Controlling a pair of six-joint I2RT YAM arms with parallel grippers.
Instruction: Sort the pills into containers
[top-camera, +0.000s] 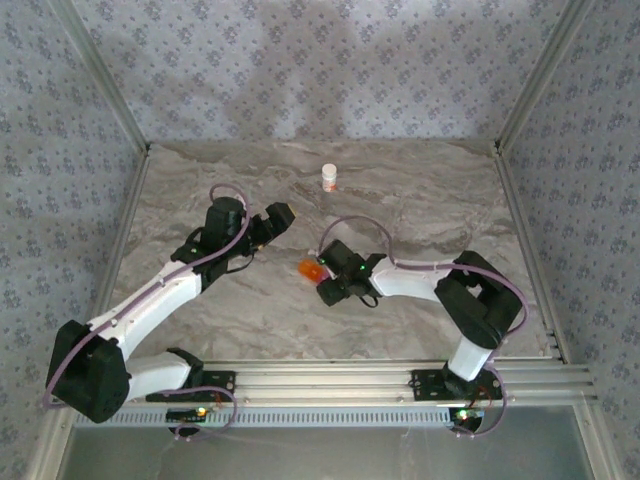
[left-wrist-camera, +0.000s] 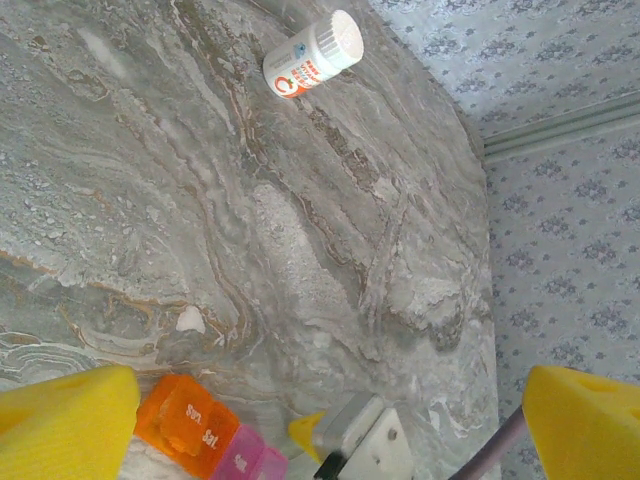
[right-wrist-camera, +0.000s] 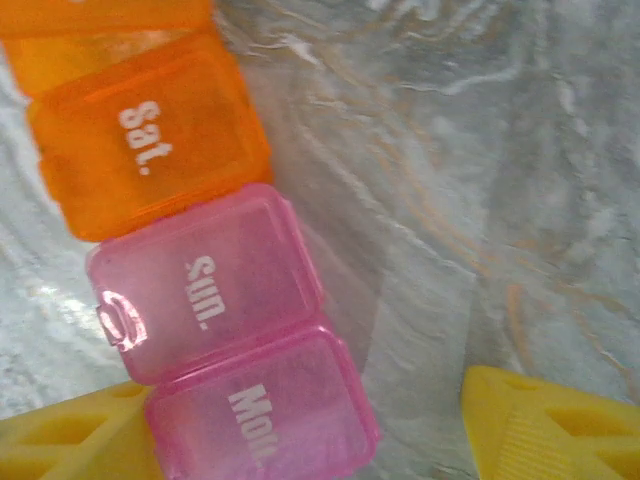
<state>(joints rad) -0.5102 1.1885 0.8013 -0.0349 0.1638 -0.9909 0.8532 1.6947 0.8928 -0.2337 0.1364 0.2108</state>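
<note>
Centrally, my right gripper (right-wrist-camera: 305, 430) splayed around the containers (right-wrist-camera: 200, 270), left gripper (top-camera: 282, 217) wide apart left of centre, marble table (top-camera: 420, 200), papered walls (top-camera: 300, 70).

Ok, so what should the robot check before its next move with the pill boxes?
1. Left end effector open and free: ok.
2. Right end effector open, not squeezing the containers: ok, there is a gap beside the Mon. box.
3. Sat., Sun. and Mon. lids open for pills: not ok, they look shut.
4. Pill found: cannot tell; a small white bit on the table may be one.
5. Bottle upright, out of the way: ok.
</note>
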